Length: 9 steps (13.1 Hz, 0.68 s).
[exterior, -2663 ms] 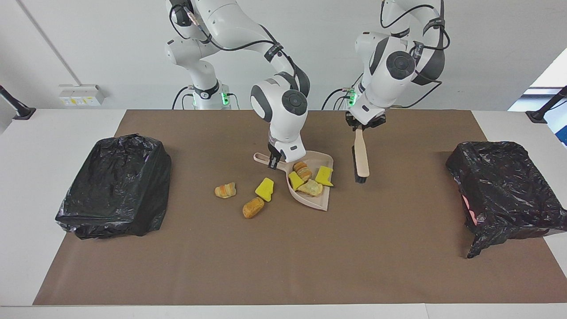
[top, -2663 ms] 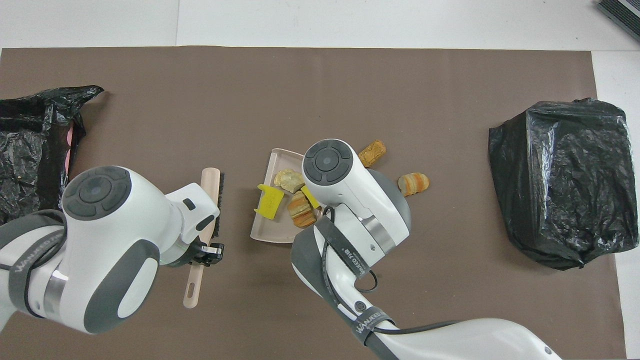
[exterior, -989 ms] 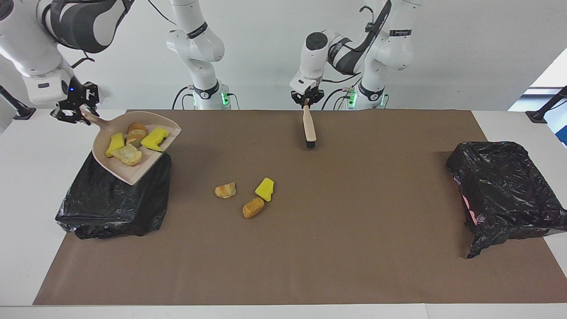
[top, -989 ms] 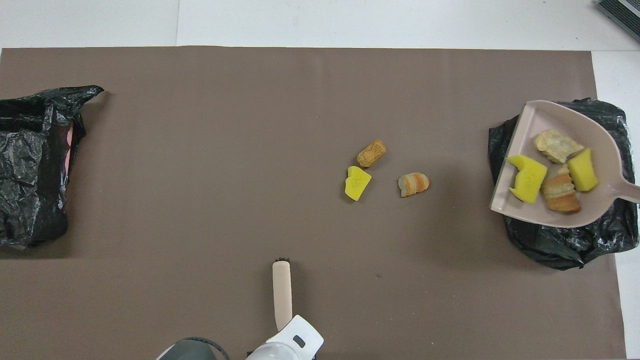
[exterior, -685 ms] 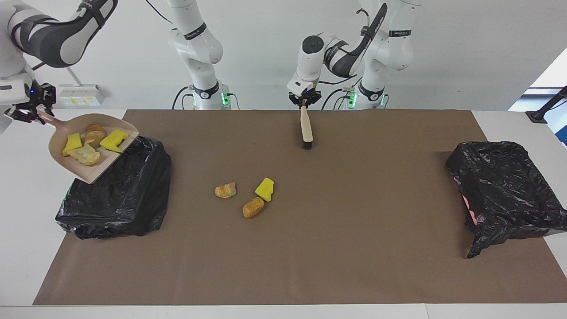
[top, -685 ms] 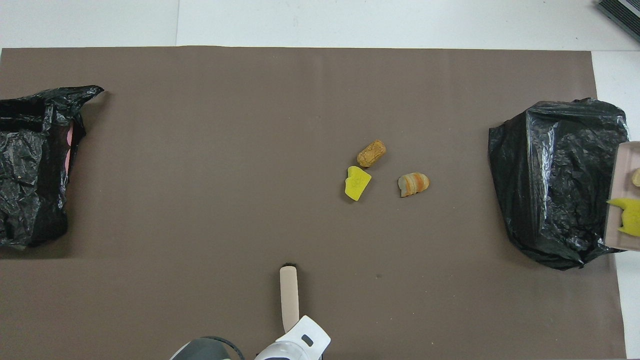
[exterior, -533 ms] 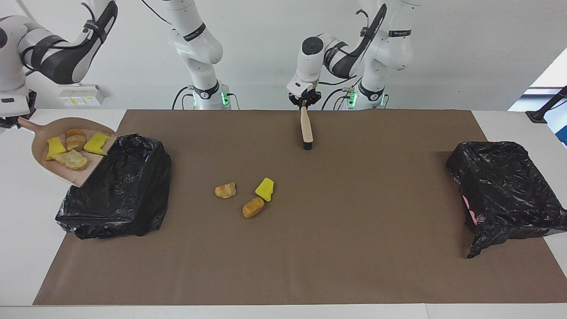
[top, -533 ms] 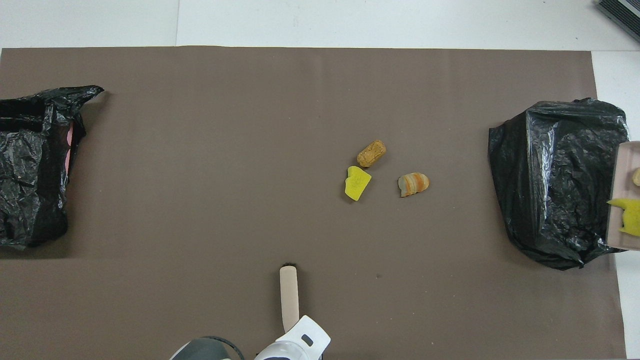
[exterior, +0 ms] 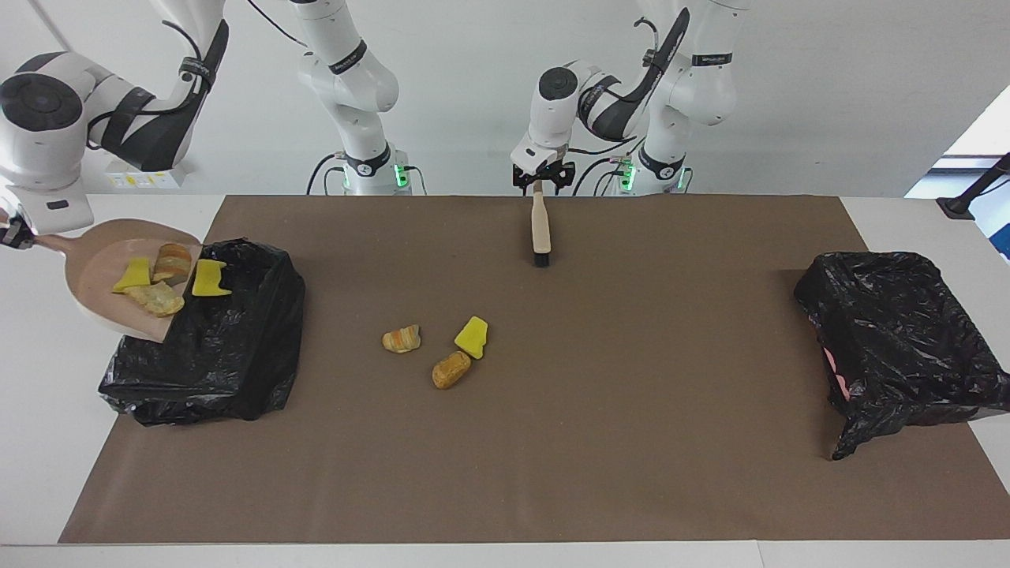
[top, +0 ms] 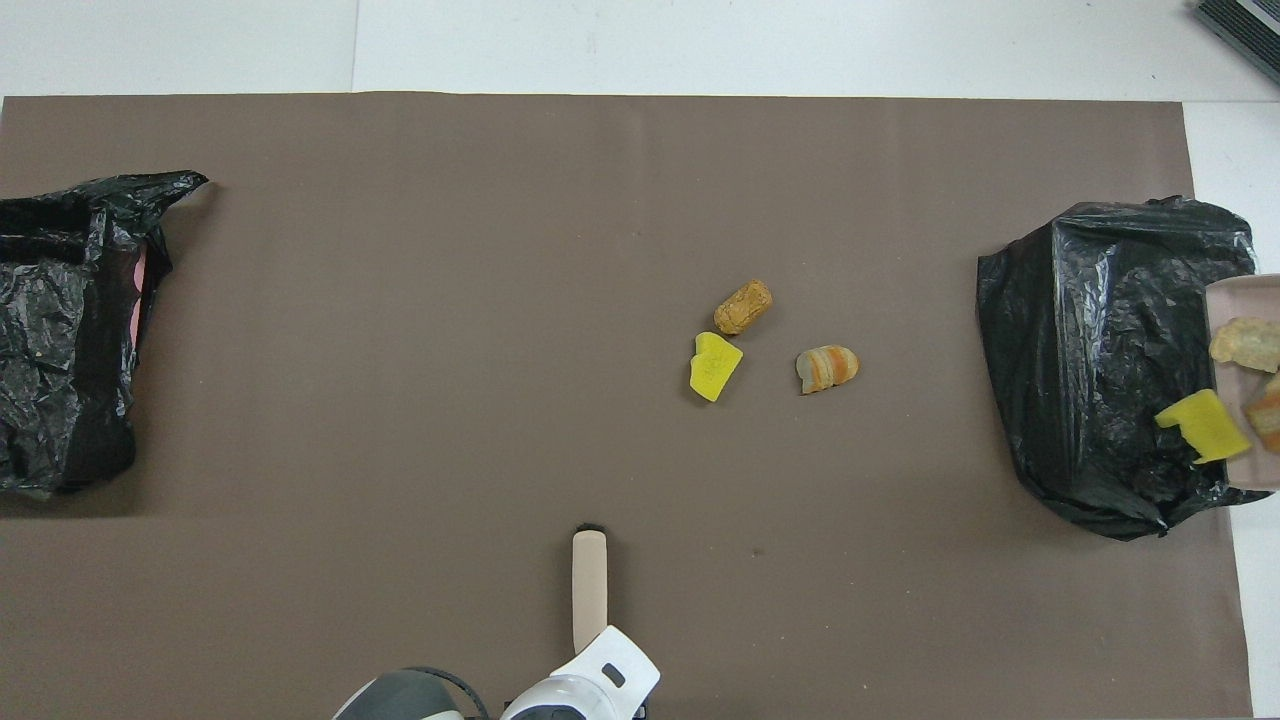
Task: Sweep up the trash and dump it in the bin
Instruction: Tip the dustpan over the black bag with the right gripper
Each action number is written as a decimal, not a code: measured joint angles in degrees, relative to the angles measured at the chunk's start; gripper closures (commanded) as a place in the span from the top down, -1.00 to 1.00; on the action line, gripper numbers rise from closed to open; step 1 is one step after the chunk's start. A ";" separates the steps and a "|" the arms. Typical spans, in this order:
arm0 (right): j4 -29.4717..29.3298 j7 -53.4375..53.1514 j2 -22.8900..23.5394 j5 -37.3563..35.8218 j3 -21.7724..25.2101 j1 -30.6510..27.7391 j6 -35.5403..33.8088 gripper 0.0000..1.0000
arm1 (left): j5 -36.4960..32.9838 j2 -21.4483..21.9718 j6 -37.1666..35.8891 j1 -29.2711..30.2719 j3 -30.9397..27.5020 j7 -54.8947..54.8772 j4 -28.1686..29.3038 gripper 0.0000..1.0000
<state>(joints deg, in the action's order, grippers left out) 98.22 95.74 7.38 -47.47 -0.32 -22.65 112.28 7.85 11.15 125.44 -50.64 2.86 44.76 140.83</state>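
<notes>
My right gripper (exterior: 9, 233), at the frame's edge, is shut on the handle of the beige dustpan (exterior: 95, 293), which tilts over the black bin (exterior: 229, 347) at the right arm's end. In the pan lie a few trash lumps (exterior: 158, 288); one yellow chunk (exterior: 209, 279) (top: 1200, 425) slides off the pan's lip above the bin's bag. Three trash pieces stay on the mat: a striped one (exterior: 402, 338), a yellow one (exterior: 472, 337) and a tan one (exterior: 450, 369). My left gripper (exterior: 540, 178) stands open astride the handle end of the brush (exterior: 540, 229), which lies on the mat.
A second black-bagged bin (exterior: 895, 331) sits at the left arm's end of the table. The brown mat (exterior: 552, 457) covers most of the tabletop, with white table beyond its edges.
The right arm carried the loaded dustpan from the mat's middle out over the bin and tipped it; the trash slides toward its lip. The left gripper opened around the brush handle.
</notes>
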 measured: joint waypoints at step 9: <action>-0.13 0.00 -1.35 -6.23 0.05 1.46 -0.87 -1.00 | -7.12 -2.56 -19.02 26.58 -1.00 -30.21 -30.32 1.00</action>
<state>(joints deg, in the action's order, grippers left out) 98.09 95.74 6.03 -53.70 -0.28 -21.18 111.41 0.73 8.59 106.43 -24.06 1.86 14.55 110.51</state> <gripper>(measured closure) 0.683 0.000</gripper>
